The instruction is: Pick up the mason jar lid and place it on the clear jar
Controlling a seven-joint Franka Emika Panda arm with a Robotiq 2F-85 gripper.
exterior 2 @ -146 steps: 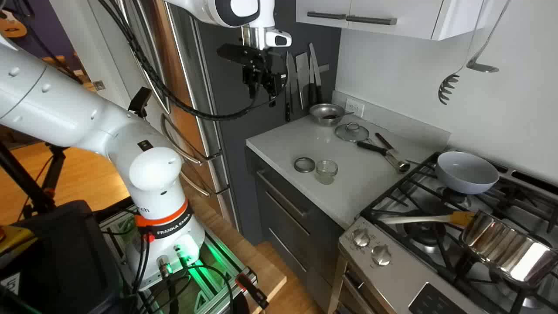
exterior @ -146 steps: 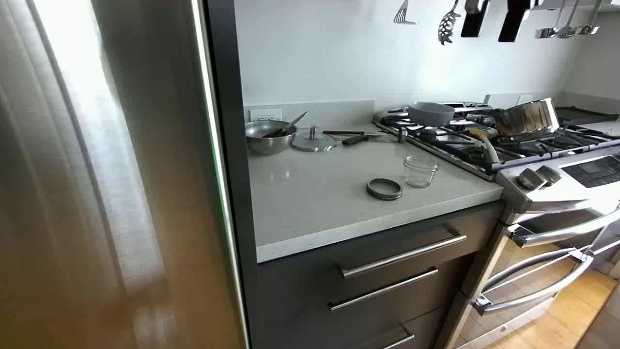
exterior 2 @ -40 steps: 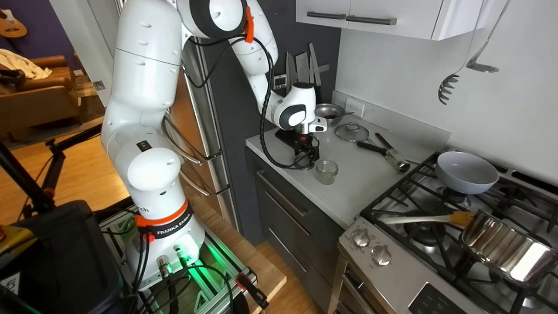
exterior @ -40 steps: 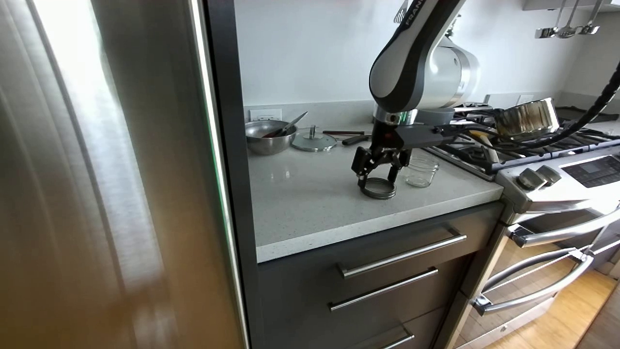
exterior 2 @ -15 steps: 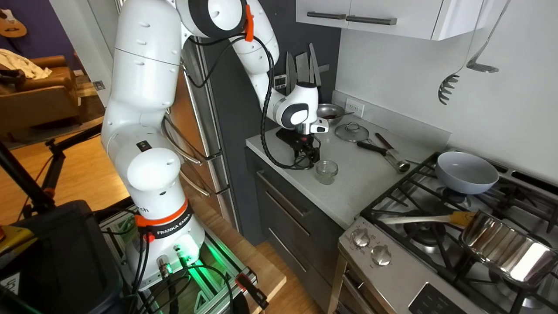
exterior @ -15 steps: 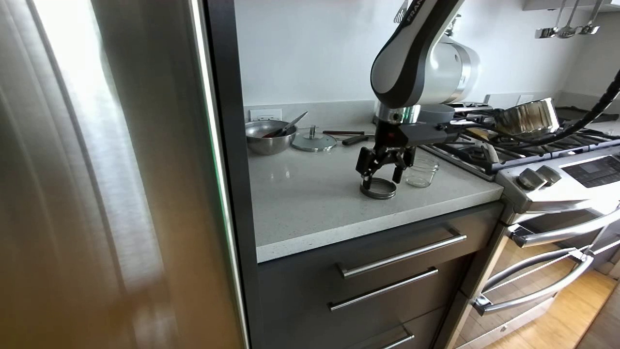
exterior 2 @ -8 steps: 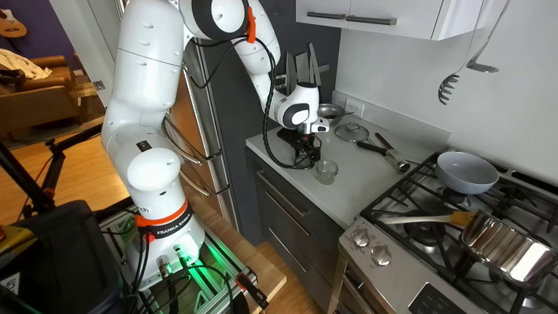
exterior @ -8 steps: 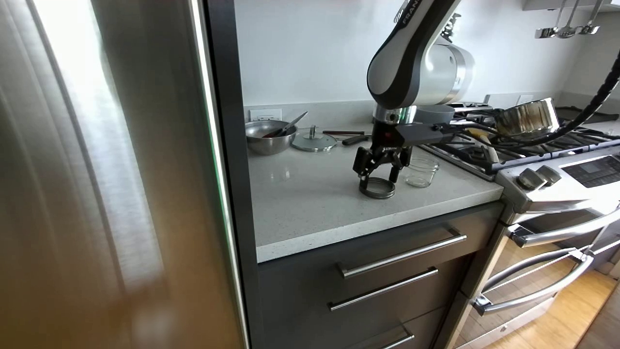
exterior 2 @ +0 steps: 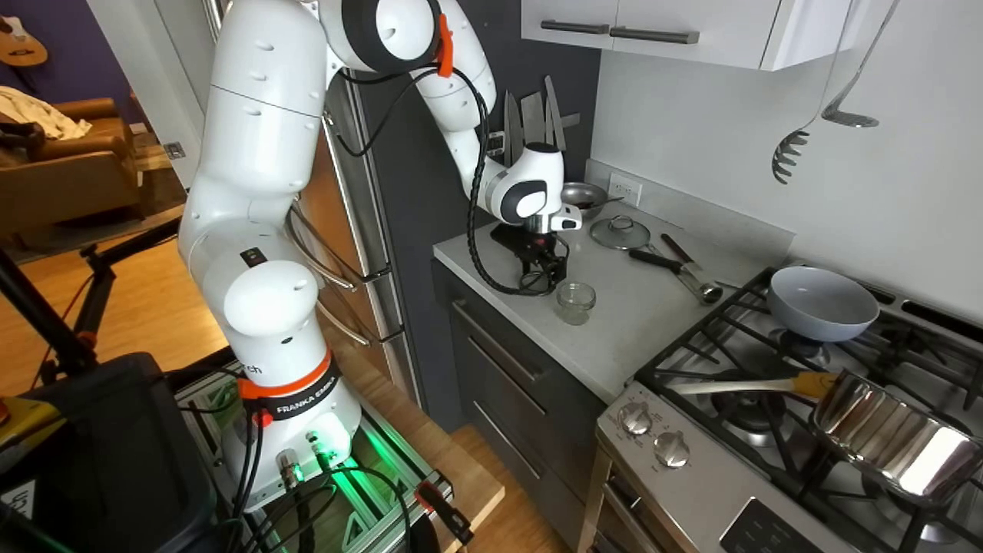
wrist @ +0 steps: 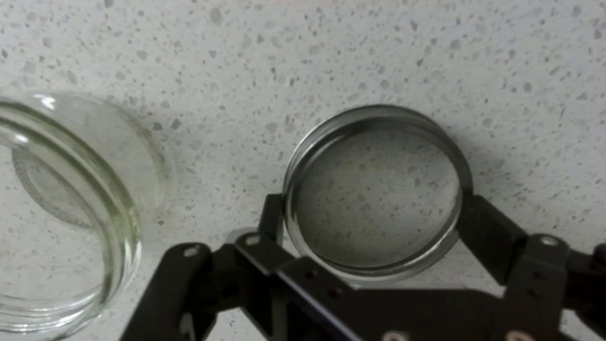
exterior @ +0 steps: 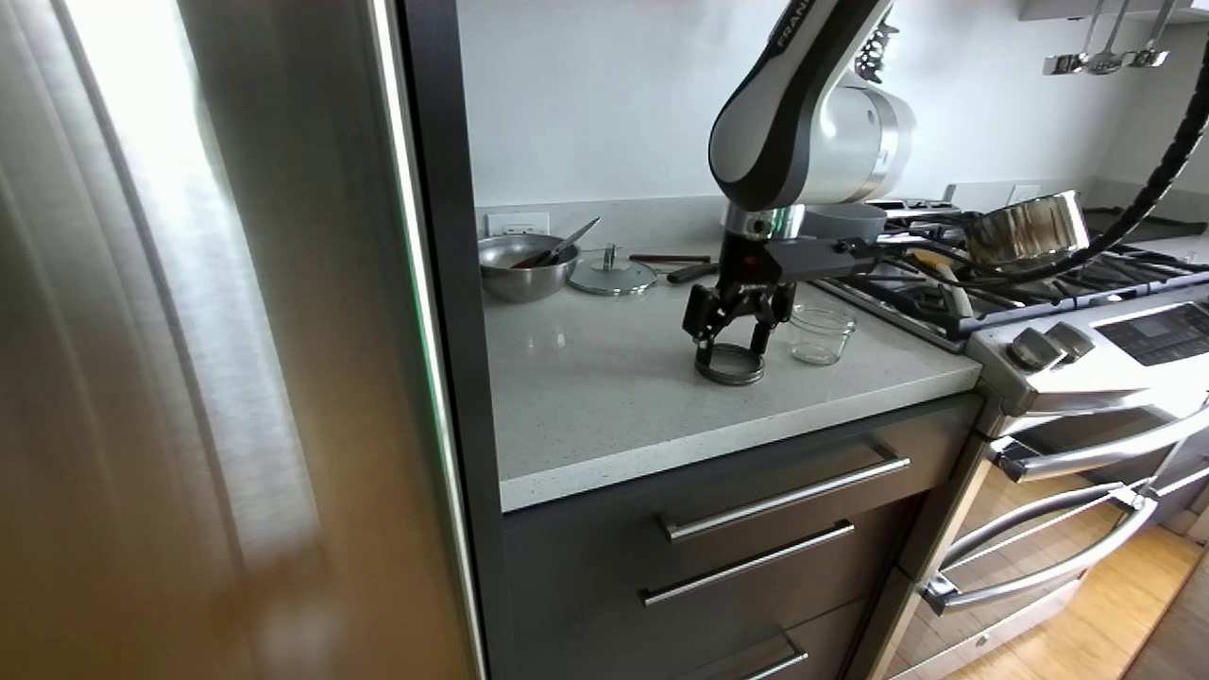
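Observation:
The mason jar lid [exterior: 729, 380] is a dark grey metal ring near the front of the counter. In the wrist view, my gripper [wrist: 371, 199] straddles the lid [wrist: 378, 112], with black fingers [wrist: 493, 239] pressed against its two opposite sides; the jaws stand wide. The lid still rests on the counter. A short clear jar [exterior: 822, 338] stands upright and uncapped just beside the gripper, and its rim [wrist: 111, 199] fills the left of the wrist view. My hand and cable largely hide the lid in an exterior view, where the clear jar [exterior 2: 576, 301] shows.
A steel bowl [exterior: 529, 281], a glass pan lid [exterior: 612, 276] and dark-handled utensils [exterior 2: 676, 265] lie toward the back of the counter. A stove with a grey bowl [exterior 2: 822, 303] and a steel pot [exterior 2: 895, 438] adjoins it. The fridge [exterior: 236, 340] stands at the counter's end.
My gripper has moved far down and across to come over the lid, and its fingers have drawn in onto it. The lid has slid a little with it. The jar has not moved.

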